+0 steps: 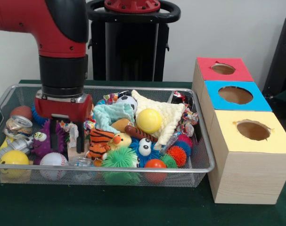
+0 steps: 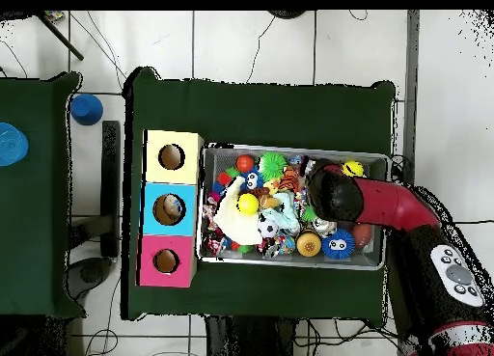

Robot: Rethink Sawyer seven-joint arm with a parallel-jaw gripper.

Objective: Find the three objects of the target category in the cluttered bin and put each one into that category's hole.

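Silver wire-mesh metal bin [image 1: 206,155], pale matt wooden boxes [image 1: 237,176], glossy yellow ball [image 1: 149,120].

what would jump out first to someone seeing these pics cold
The red and black arm drops from the top left, its gripper down among the toys at the left end of the wire-mesh bin. A yellow ball sits bright on top of the heap near the middle. Right of the bin stand three boxes; the blue-faced one's hole is in the middle.
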